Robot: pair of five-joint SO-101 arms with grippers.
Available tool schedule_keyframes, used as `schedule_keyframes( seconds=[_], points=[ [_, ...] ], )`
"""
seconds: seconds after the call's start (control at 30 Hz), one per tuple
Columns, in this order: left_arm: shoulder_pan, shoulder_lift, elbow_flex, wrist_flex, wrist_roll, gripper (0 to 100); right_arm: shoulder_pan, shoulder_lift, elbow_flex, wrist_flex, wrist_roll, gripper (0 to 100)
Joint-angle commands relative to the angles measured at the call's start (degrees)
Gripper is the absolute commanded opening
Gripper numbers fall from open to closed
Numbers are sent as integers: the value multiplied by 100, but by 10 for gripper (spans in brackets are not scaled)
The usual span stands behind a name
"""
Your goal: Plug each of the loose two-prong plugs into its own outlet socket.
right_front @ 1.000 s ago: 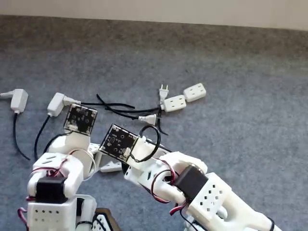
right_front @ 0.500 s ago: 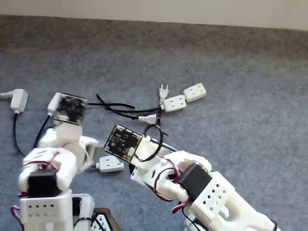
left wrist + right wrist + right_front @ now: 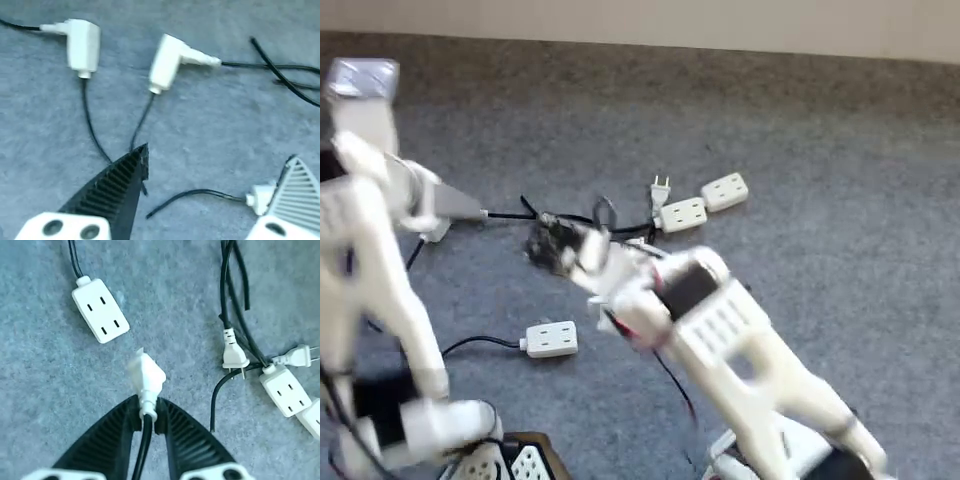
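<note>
- Right wrist view: the right gripper (image 3: 148, 406) has its two black fingers pinched tight on the neck of a white held plug (image 3: 146, 374). The plug's body sticks out past the fingertips above the carpet (image 3: 45, 370), and its black cord runs back between the fingers.
- Near the held plug, but apart from it, a white double socket (image 3: 100, 310) lies face up with a black cord leaving its far end.
- Off to the other side, a second plug (image 3: 233, 354) lies loose among tangled black cords (image 3: 235, 300). A third plug (image 3: 297, 356) lies near it, just beside a socket block (image 3: 286, 390), and another socket sits at the frame edge.
- Left wrist view: the left gripper (image 3: 218, 155) stands wide open above the carpet, with nothing between its dark finger (image 3: 120, 185) and pale finger (image 3: 295, 190).
- The white double socket (image 3: 259, 197) shows, partly hidden, just beside the pale finger.
- Beyond the fingertips lie two white sockets with plugs already in them, side by side but apart, each trailing a thin black cord.
- High view: a grey low-pile carpet covers the whole work surface, and a pale wall strip (image 3: 720, 20) runs along its far edge.
- The double socket lies alone between the two arms, well apart from the two sockets clustered farther out.
</note>
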Motion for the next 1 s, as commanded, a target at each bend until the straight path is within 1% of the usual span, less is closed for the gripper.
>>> schedule_keyframes(
  seconds=[0.0,0.03,0.1,0.2,0.27,0.33,0.4,0.5,0.63,0.7,0.73,0.77,0.8,0.87,0.9,0.93,0.97],
  points=[
    [-813,2105,-3099,369,-185,397,4,998,-1754,505,607,5],
    [-945,2422,-3345,378,-281,397,-127,1112,-2026,637,1002,5],
    [-1138,2958,-3574,378,-615,397,-400,1235,-2167,884,2048,5],
    [-1473,3565,-3626,378,-914,397,-848,1446,-2193,954,2892,5],
    [-1640,3846,-3635,369,-1187,397,-945,1666,-2202,945,3349,5],
    [-1745,4004,-3635,369,-1424,397,-954,1974,-2202,813,3613,5],
    [-1798,4066,-3635,325,-1600,397,-963,2325,-2202,629,3719,5],
    [-1815,4075,-3635,220,-1653,397,-963,2703,-2255,400,3763,5],
    [-1807,4110,-3609,220,-1653,397,-927,2782,-2527,497,3859,5],
    [-1780,4119,-3591,229,-1653,397,-840,2782,-2677,602,3578,5],
    [-1771,4119,-3591,246,-1653,397,-769,2782,-2809,593,3165,5],
    [-1763,4119,-3591,264,-1653,397,-673,2782,-2958,585,2567,5],
    [-1710,4110,-3591,264,-1644,397,-576,2782,-3116,576,1802,5],
    [-1587,4092,-3574,273,-1618,397,-365,2774,-3398,576,70,5],
    [-1499,4084,-3530,308,-1609,397,-215,2747,-3521,576,-659,5],
    [-1393,4075,-3424,308,-1609,396,-48,2686,-3565,549,-1222,5],
    [-1279,4066,-3284,308,-1565,396,163,2580,-3495,488,-1626,6]
  ],
)
